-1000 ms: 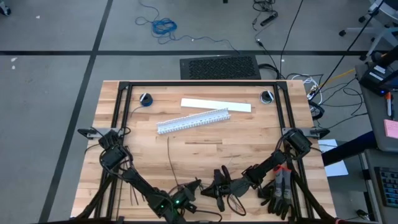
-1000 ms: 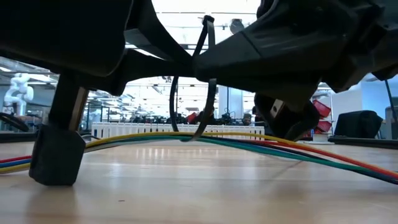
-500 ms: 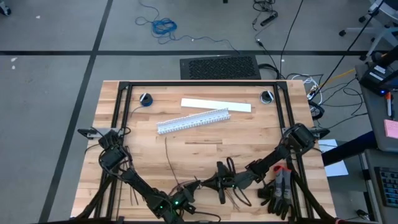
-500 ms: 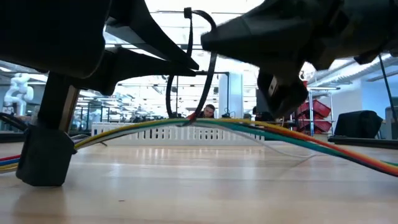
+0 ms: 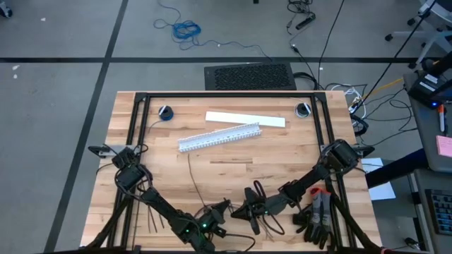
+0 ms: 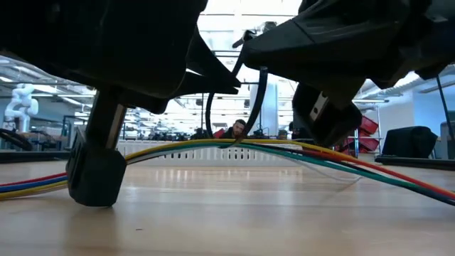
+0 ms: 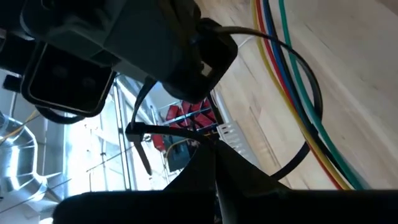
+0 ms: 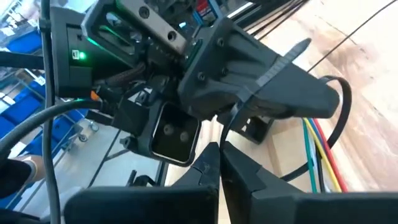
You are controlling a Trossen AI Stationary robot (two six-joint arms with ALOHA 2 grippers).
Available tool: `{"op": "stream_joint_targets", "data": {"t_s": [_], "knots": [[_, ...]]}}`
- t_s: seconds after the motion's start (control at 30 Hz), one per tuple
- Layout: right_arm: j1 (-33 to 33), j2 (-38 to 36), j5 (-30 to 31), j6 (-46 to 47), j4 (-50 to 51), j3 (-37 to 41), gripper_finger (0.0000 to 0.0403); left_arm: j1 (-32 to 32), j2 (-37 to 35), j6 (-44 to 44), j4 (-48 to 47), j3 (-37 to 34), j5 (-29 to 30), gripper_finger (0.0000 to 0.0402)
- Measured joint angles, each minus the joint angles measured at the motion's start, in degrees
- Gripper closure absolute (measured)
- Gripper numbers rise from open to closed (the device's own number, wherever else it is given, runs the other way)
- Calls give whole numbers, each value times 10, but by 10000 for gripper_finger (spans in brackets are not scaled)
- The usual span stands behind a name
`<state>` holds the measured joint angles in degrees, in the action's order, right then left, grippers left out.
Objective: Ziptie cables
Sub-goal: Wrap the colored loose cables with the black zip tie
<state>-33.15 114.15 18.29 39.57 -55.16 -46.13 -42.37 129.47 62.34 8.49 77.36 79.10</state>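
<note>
Both arms meet low over the table's near edge, at about six o'clock on the wooden table (image 5: 282,152) in the high view. The left gripper (image 5: 224,209) reaches in from seven o'clock and the right gripper (image 5: 248,208) from four o'clock, their tips almost touching.

The cables (image 6: 298,153) lie across the tabletop under the two grippers, a flat run of yellow, blue, green and red wires arching slightly off the wood in the low view. In the high view a thin strand of them (image 5: 192,176) trails from the grippers toward twelve o'clock.

A ziptie (image 6: 256,107) is looped around the cables, its black band curving down from the grippers to the wires. The left gripper is clenched on one part of the ziptie (image 7: 163,130). The right gripper is also clenched on the ziptie (image 8: 230,121), with the strip's tail (image 8: 283,62) sticking out past the left arm's wrist.

A white slotted duct (image 5: 219,137) and a flat white strip (image 5: 245,118) lie close together near twelve o'clock. More zipties (image 5: 157,223) rest at eight o'clock.
</note>
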Motion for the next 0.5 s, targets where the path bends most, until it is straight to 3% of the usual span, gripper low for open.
{"op": "stream_joint_targets", "data": {"t_s": [0.5], "knots": [[36,-18,-14,-42,-7,0,403,-7,0,11,0,0,-6,402]]}}
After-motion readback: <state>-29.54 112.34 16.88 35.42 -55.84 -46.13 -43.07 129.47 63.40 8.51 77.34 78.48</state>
